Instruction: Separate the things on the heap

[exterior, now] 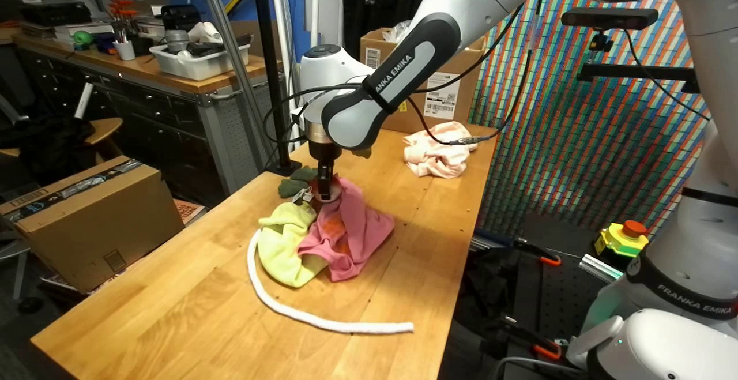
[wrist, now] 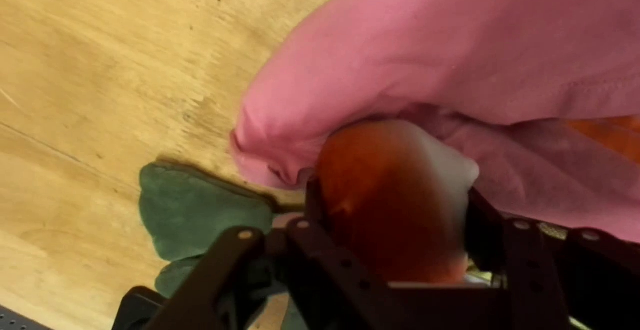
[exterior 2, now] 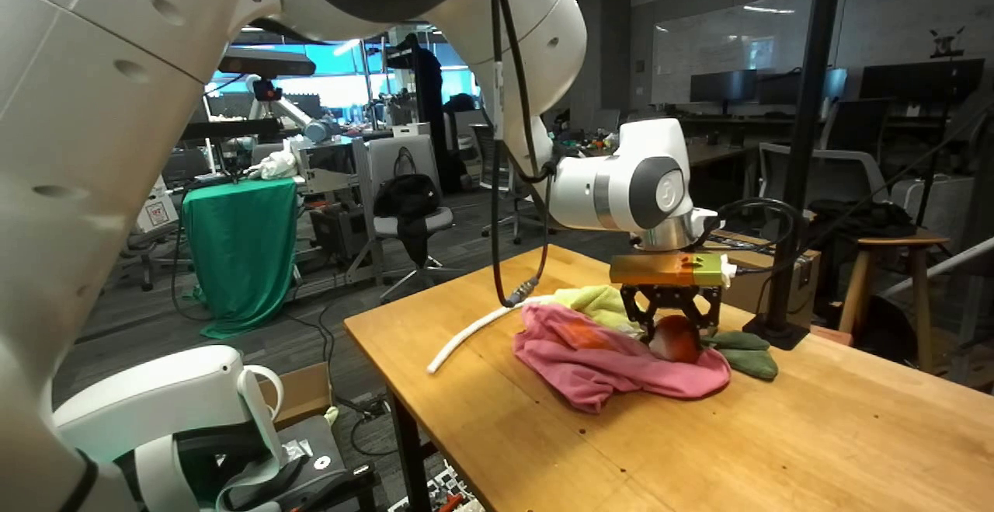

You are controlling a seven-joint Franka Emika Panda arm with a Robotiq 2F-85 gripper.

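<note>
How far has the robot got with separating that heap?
Only partly done: the pale cloth lies by itself. In hand: the gripper straddles the red-and-white object, its hold unclear. Left: the pink cloth overlaps the yellow-green cloth, which the white rope touches.

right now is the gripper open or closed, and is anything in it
Gripper: still partly open, closing on the rounded orange-red and white object, jaws on either side; whether it holds yet cannot be told.

Matt pink cloth [exterior: 369, 221], wooden table [exterior: 202, 311]
</note>
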